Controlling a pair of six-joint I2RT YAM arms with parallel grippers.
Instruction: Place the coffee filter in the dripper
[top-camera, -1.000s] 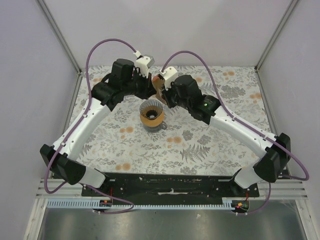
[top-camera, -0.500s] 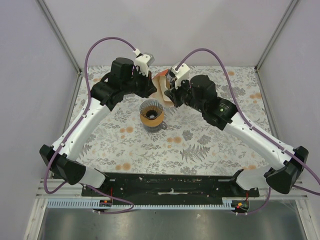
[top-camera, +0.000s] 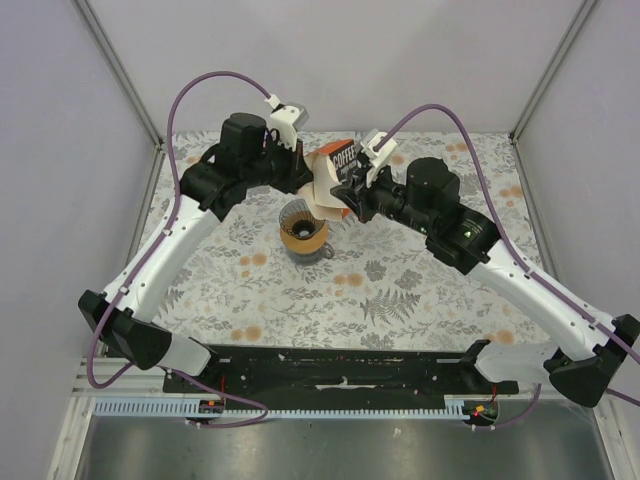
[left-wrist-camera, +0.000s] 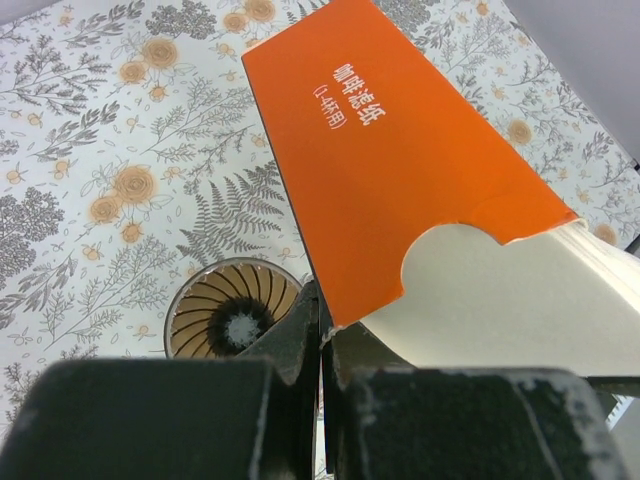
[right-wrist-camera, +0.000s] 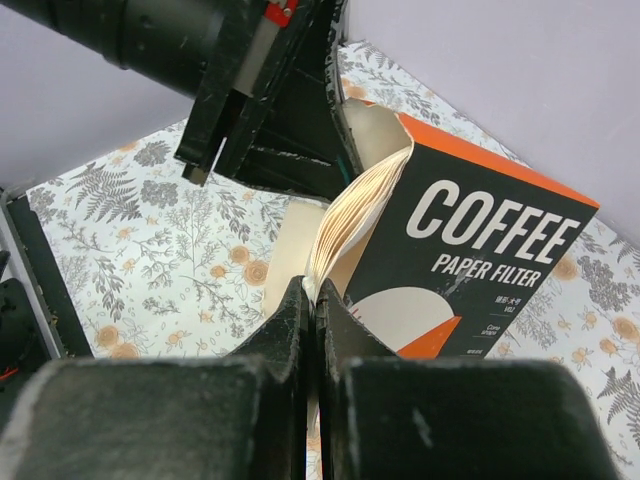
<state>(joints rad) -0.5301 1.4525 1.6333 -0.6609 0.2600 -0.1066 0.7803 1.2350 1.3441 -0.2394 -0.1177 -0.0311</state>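
Standing by the rig, I saw both arms raised over the far middle of the flowered counter (top-camera: 400, 290). They met at an orange-and-black paper packet (top-camera: 341, 160) held in the air between them.

The left fingers (top-camera: 305, 172) were shut tight on the packet's lower edge. In the left wrist view its orange back, printed with white characters, fanned up and to the right from that pinch.

The right fingers (top-camera: 343, 198) were closed as well, with hardly a gap between them. They pinched the edge of the coffee filter (right-wrist-camera: 350, 220), which belonged to a cream stack of papers bulging out of the packet's open mouth. I could not tell whether they had one sheet or several. Beside the stack, the packet's black face read "COFFEE PAPER FILTER".

So the filter was up at the packet, well above the counter and not yet in the dripper (top-camera: 303, 228). The dripper stood on the counter just to the near side of the packet, almost below it. Its wide tan rim faced up, and its dark ribbed cone was plainly in sight.
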